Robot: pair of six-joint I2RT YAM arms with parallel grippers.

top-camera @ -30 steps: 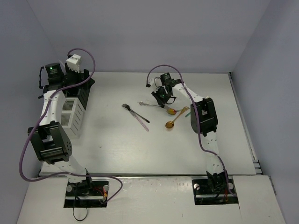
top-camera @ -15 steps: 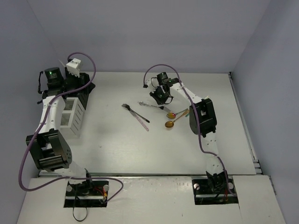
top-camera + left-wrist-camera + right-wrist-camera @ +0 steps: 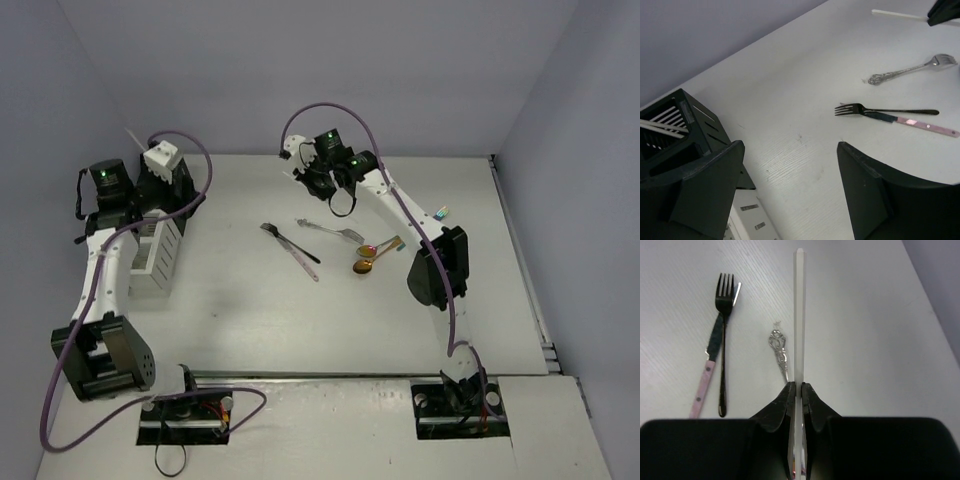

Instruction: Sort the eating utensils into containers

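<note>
Bench state at this moment: right jaws are clamped shut on 1 thin pale stick (image 3: 799,315), pinched near its middle so part of it runs straight out past the fingertips. In the overhead view these jaws sit over the far middle of the white bench (image 3: 250,310). Left jaws stand wide apart with nothing between them, just beside the black slatted caddy (image 3: 705,122) at the far left. That caddy has at least 2 pale sticks (image 3: 660,127) in its opening. The white slatted caddy (image 3: 155,258) stands right against it on the near side; its contents cannot be made out. Loose on the bench, mid-field: 1 slim black fork (image 3: 880,111) lying against 1 pink-handled piece with a dark blade (image 3: 920,125), the 2 nearly parallel and meeting near the tines. 1 silver fork with an ornate handle (image 3: 910,70) lies just beyond them, apart. Two gold spoons (image 3: 365,258) lie close together to the right of the silver fork, bowls toward the middle. 1 small multicoloured item (image 3: 441,212) sits further right, too small to identify.
</note>
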